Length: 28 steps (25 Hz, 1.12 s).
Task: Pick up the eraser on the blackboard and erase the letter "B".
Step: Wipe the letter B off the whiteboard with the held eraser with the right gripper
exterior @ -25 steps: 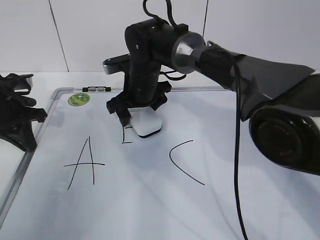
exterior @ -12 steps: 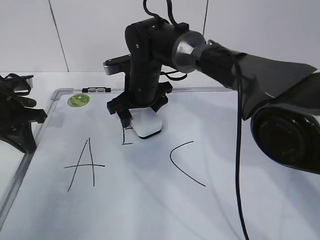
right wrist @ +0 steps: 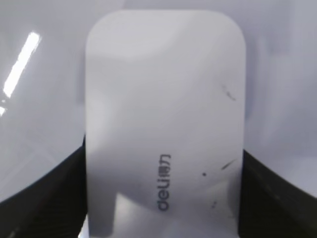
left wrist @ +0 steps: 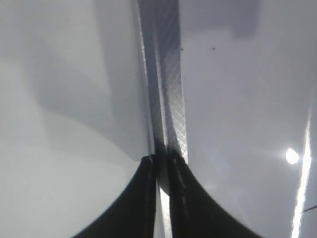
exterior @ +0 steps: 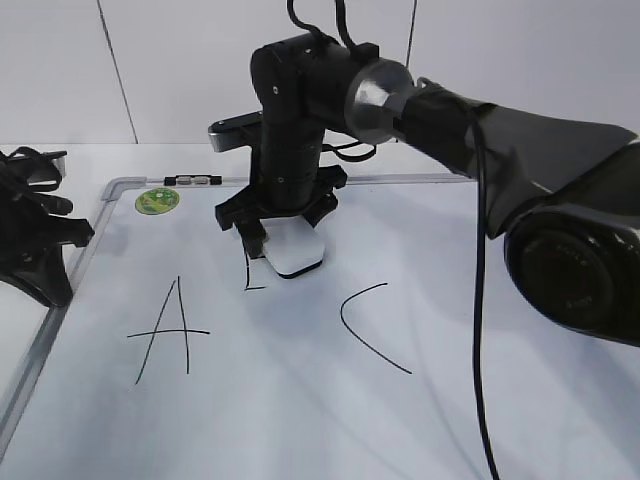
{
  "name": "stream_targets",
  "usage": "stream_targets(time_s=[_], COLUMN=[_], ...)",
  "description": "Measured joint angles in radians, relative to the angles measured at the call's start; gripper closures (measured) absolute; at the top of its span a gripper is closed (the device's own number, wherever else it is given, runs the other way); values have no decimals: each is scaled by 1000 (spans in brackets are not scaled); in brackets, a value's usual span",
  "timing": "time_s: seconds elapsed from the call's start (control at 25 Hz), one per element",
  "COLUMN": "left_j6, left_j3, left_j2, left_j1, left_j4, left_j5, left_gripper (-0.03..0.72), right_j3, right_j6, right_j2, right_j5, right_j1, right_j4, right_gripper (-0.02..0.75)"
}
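The blackboard is a white dry-erase board with a grey frame lying flat. My right gripper is open around the white eraser, which lies on the board over the letter "B", of which only a vertical stroke and short bottom line show. In the right wrist view the eraser fills the space between both black fingers. My left gripper rests at the board's left edge, shut and empty; the left wrist view shows its fingertips together over the grey frame.
A black "A" is left of the eraser and a black "C" is right of it. A round green sticker and a small black-and-silver marker sit at the board's far left corner.
The right gripper around the eraser has barely moved over the B. No stroke of the B has been wiped away. The left arm has not moved.
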State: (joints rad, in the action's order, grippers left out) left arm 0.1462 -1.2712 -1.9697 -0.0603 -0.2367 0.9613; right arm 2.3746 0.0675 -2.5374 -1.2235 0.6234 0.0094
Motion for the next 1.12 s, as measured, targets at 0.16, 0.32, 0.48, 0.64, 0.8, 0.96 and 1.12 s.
stream_targets(time_s=[0.16, 0.32, 0.48, 0.64, 0.8, 0.96, 1.12], left_j6=[0, 0, 0, 0, 0, 0, 0], left_j3=[0, 0, 0, 0, 0, 0, 0], left_j2=[0, 0, 0, 0, 0, 0, 0], left_j1=[0, 0, 0, 0, 0, 0, 0], left_j4=[0, 0, -2, -2, -2, -2, -2], left_j5=[0, 2, 3, 4, 6, 6, 7], left_gripper=[666, 666, 666, 666, 666, 666, 666], right_j3=[0, -1, -1, -1, -2, -2, -2], right_j6=[0, 0, 2, 2, 2, 2, 2], right_j2=[0, 2, 6, 8, 8, 8, 8], right_j5=[0, -2, -6, -8, -8, -8, -8], right_j1=[0, 0, 0, 0, 0, 0, 0], right_j4=[-2, -2, -3, -9, -9, -9, -9], right_gripper=[110, 119, 129, 140, 144, 148, 172])
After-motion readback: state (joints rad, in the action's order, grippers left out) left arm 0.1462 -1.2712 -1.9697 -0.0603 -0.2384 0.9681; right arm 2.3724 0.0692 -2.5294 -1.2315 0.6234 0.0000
